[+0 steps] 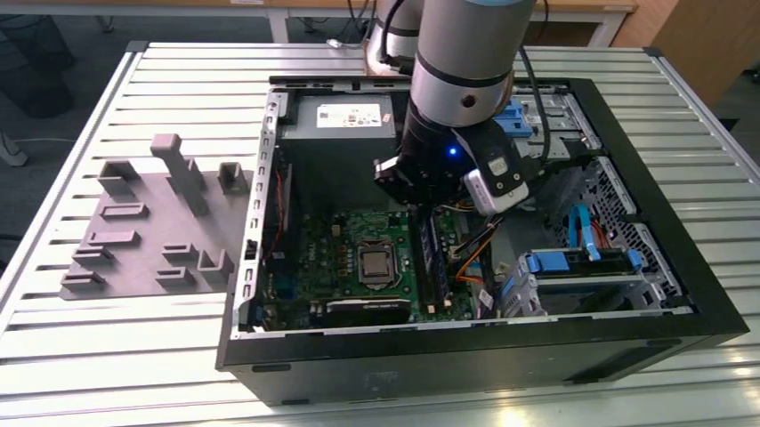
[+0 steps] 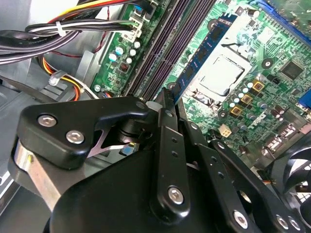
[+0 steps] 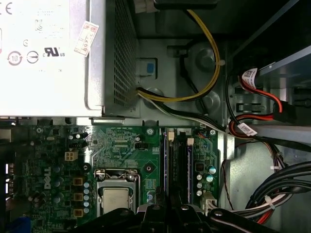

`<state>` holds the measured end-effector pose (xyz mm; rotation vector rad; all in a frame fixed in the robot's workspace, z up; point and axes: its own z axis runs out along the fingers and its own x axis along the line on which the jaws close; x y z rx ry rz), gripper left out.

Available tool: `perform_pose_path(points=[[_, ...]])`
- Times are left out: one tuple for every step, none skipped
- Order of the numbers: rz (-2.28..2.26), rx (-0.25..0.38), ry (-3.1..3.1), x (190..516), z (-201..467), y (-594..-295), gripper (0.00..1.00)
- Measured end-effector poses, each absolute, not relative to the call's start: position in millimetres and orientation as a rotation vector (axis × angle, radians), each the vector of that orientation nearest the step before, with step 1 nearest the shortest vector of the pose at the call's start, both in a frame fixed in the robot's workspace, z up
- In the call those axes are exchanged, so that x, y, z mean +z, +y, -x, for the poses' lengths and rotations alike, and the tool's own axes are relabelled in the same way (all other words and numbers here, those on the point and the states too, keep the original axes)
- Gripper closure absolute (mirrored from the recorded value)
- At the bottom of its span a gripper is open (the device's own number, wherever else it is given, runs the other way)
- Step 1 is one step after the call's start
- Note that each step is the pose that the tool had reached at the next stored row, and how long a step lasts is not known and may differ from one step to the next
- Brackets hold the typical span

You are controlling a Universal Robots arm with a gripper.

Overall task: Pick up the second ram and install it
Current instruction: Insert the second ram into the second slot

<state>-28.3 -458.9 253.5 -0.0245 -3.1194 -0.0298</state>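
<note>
**Claw low over the memory slots, a stick held in its fingers**

The arm reaches down into the open computer case [image 1: 665, 294], and its claw [image 1: 418, 206] hangs just above the green motherboard [image 1: 327, 253], over the bank of long black slot rails [image 1: 435, 258].

In the second wrist view the claw [image 2: 166, 97] tapers to a narrow tip with the fingers [image 2: 167, 104] drawn close together. A thin board is pinched between them.

The second ram [image 2: 201, 56], a thin blue-green board, runs straight out from the claw tip, held on edge above the motherboard, next to the processor socket [image 2: 221, 75] in view. Its near end lies between the fingertips. The empty black rails sit on the claw's other side of the stick.

In the first wrist view the claw [image 3: 167, 209] sits at the near end of the slot rails [image 3: 177, 160], with the socket [image 3: 115, 191] to one side and the grey power supply [image 3: 58, 58] well beyond. Bundled cables [image 3: 272, 189] run along the case wall, apart from the claw.

A grey parts holder [image 1: 155, 222] rests on the slatted table [image 1: 142, 356] outside the case.
</note>
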Motion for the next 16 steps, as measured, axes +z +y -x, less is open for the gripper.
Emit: perform_pose_path(points=[[0.024, -0.030, -3.119, 253, 28, -459, 0.86], [0.024, -0.030, -3.120, 253, 28, -459, 0.86], [0.024, -0.030, -3.120, 251, 29, -459, 0.86], [0.024, -0.030, -3.120, 249, 30, -459, 0.86], [0.024, -0.030, -3.119, 248, 30, -459, 0.86], [0.024, -0.030, -3.119, 246, 31, -459, 0.86], [0.024, -0.030, -3.119, 244, 31, -459, 0.86], [0.024, -0.030, -3.119, 242, 31, -459, 0.86], [0.024, -0.030, -3.119, 241, 31, -460, 0.86], [0.025, -0.030, -3.119, 239, 31, -461, 0.86], [0.026, -0.031, -3.120, 237, 31, -461, 0.86], [0.027, -0.031, -3.119, 235, 31, -461, 0.86], [0.029, -0.031, -3.119, 233, 31, -461, 0.86], [0.030, -0.031, -3.119, 232, 31, -461, 0.86], [0.030, -0.032, -3.119, 230, 31, -461, 0.86], [0.030, -0.033, -3.119, 228, 30, -461, 0.86]])
